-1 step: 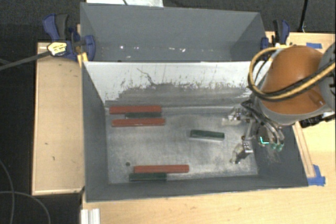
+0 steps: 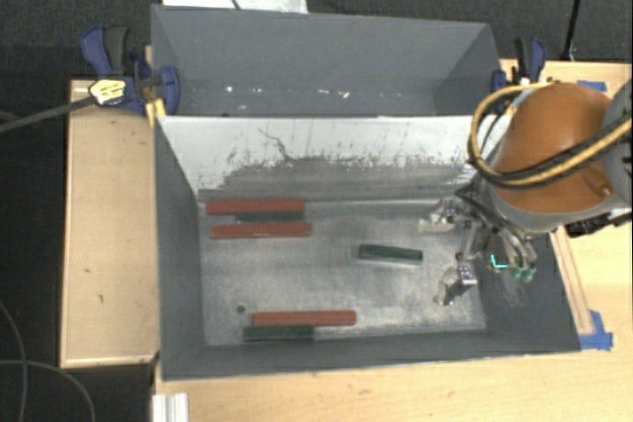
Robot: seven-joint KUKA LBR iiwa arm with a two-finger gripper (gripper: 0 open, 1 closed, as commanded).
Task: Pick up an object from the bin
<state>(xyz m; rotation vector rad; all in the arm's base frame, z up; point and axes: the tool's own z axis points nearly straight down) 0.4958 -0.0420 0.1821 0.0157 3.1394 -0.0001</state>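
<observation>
My gripper (image 2: 463, 262) hangs low over the right end of the bin floor, under the orange wrist cover. Nothing shows in it. The nearest loose thing is a short dark green bar (image 2: 390, 254), lying flat just left of the gripper and apart from it. A long red bar (image 2: 303, 317) lies along the front wall, with a dark green bar (image 2: 279, 333) right below it.
At the back left lie two red bars (image 2: 255, 207) (image 2: 260, 230) with a dark green bar (image 2: 269, 217) between them. The bin's right wall rises close beside the gripper. Bare floor stretches between the bars in the middle.
</observation>
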